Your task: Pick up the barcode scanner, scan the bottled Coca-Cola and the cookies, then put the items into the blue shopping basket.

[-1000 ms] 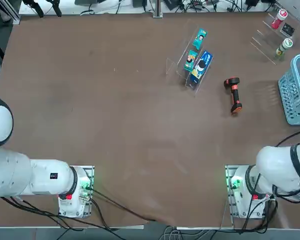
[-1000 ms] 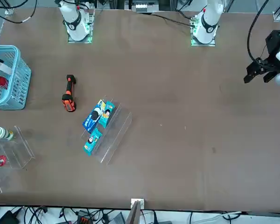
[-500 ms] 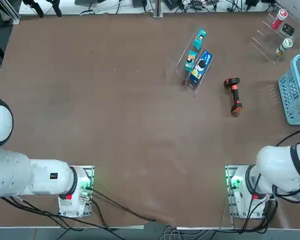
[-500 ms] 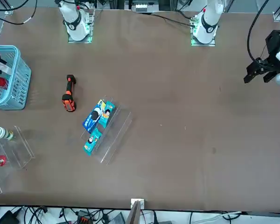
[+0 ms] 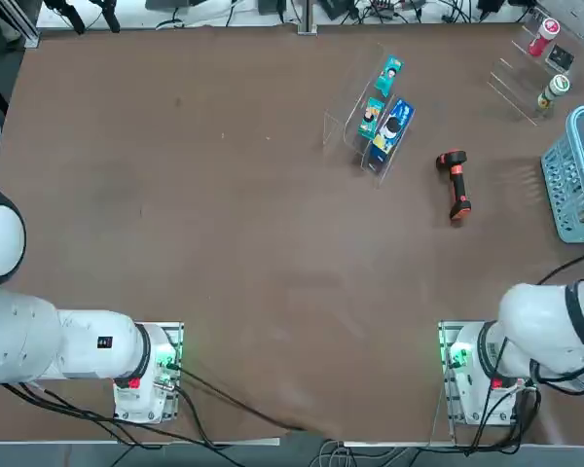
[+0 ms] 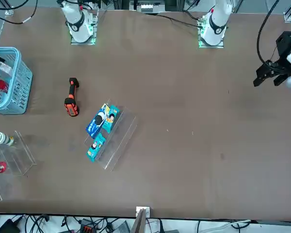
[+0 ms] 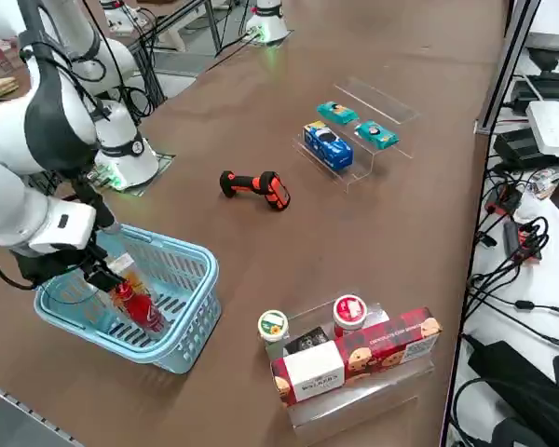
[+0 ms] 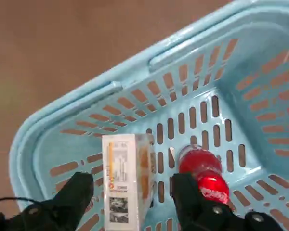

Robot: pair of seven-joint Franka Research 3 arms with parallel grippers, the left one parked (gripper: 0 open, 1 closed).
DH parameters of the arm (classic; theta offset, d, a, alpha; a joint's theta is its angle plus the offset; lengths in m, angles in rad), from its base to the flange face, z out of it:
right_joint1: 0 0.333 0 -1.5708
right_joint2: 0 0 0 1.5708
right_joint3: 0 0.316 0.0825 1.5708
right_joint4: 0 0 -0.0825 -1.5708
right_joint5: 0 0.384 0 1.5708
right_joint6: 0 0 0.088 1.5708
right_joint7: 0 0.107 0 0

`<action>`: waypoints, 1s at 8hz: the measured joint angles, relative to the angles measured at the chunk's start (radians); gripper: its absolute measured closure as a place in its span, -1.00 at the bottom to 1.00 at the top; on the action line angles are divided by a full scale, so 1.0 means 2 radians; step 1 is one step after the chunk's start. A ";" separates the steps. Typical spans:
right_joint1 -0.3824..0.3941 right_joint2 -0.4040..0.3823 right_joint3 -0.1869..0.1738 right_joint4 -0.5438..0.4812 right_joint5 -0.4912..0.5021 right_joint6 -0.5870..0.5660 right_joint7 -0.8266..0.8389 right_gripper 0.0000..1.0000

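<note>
Jaws spread, the right gripper (image 8: 135,195) hovers over the blue basket (image 7: 200,312) near the table's right edge, with the white cookie box (image 8: 121,180) and red cola bottle (image 8: 204,174) inside. Left of it lies the scanner (image 5: 456,185); toward the table's far edge, a clear rack (image 5: 345,131) holds snack packs (image 7: 328,145).
</note>
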 joint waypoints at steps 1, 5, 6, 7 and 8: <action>0.001 -0.015 0.002 0.011 0.000 -0.017 0.003 -1.00; 0.051 -0.039 0.013 0.110 0.000 -0.107 0.069 -1.00; 0.076 -0.040 0.015 0.143 0.000 -0.129 0.101 -1.00; 0.102 -0.040 0.017 0.174 0.000 -0.147 0.134 -1.00; 0.129 -0.040 0.018 0.204 0.000 -0.168 0.174 -1.00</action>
